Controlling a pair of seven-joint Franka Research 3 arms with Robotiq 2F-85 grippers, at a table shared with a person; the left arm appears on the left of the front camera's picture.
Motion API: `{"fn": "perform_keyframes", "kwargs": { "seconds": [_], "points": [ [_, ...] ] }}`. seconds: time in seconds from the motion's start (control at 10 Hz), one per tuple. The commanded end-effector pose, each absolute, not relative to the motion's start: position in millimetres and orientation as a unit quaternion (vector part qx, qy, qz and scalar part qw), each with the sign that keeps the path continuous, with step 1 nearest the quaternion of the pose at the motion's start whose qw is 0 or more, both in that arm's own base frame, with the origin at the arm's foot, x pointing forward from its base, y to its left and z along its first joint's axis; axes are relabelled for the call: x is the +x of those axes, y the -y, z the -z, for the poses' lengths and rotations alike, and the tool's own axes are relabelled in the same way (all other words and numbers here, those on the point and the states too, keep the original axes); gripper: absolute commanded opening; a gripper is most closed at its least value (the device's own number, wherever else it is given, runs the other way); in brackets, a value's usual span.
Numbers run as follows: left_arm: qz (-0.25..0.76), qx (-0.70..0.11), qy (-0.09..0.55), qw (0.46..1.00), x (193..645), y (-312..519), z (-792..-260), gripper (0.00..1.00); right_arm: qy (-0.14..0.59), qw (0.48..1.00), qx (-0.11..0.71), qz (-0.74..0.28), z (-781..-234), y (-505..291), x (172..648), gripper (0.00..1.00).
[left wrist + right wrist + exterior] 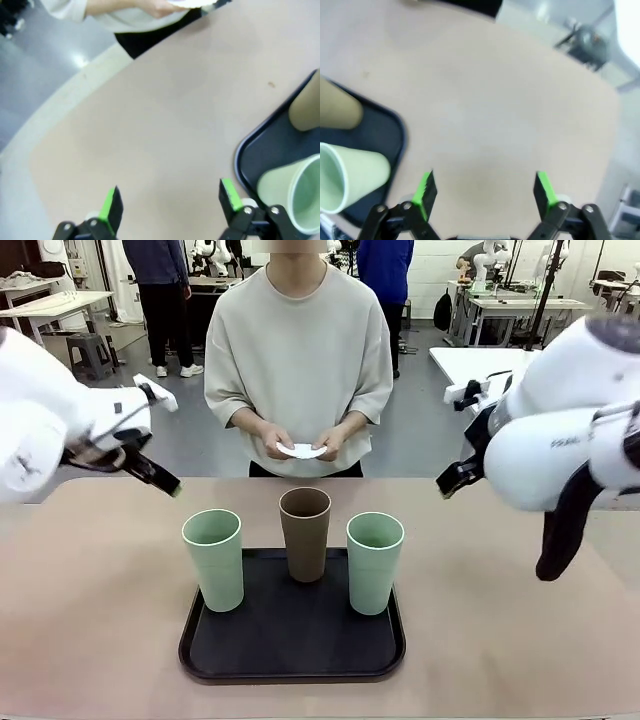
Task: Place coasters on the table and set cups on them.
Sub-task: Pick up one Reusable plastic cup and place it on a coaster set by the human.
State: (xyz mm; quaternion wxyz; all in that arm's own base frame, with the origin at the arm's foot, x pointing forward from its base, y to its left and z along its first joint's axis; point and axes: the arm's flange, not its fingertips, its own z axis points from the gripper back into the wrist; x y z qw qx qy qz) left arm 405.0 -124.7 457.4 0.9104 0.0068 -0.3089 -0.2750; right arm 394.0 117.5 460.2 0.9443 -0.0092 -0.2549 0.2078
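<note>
Beige-pink worktop [100, 640] carries a black tray [290, 652] holding the left mint cup [213, 560], brown cup [305, 535] and right mint cup [374, 562]. The person's hands [272, 437] hold the coasters [301, 450]. Left claw [169, 194] and right claw [485, 181] hang wide and empty.

Black tray [290, 660] sitting low centre, rounded corners. Person in cream sweatshirt [300, 340] standing straight behind the tray. Person in dark trousers [165, 300] standing farther back, left of tray. Person in blue top [385, 275] standing farther back, right. Grey stool [92, 352] sitting far back-left of tray. White table [475, 365] standing back-right.
</note>
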Motion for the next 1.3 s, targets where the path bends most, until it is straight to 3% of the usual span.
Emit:
{"fn": "perform_keyframes", "kwargs": {
  "seconds": [0.0,0.1,0.3,0.6,0.7,0.8,1.2],
  "points": [
    [0.279,-0.005,0.241,0.929,363.3,121.3,-494.7,1.0,0.183,0.961,-0.016,-0.209,-479.0,-127.8,361.0,1.0],
    [0.278,-0.02,0.186,0.942,340.5,120.7,-510.7,1.0,0.131,0.965,-0.012,-0.226,-488.7,-132.8,336.2,1.0],
    [0.275,-0.038,0.111,0.954,289.0,119.5,-516.8,1.0,0.114,0.965,-0.025,-0.237,-499.6,-138.5,282.7,1.0],
    [0.266,-0.041,0.121,0.955,235.7,113.6,-515.4,1.0,0.11,0.969,-0.05,-0.215,-481.9,-135.8,241.8,1.0],
    [0.235,0.001,0.144,0.961,237.3,119.7,-509.8,1.0,0.128,0.972,-0.101,-0.169,-472.0,-130.3,261.2,1.0],
    [0.296,-0.046,0.106,0.948,260.3,117.2,-530.9,1.0,0.106,0.964,-0.053,-0.237,-518.8,-146.5,262.6,1.0],
    [0.296,-0.046,0.106,0.948,260.3,117.2,-530.9,1.0,0.106,0.964,-0.053,-0.237,-518.8,-146.5,262.6,1.0]
  ]
}}
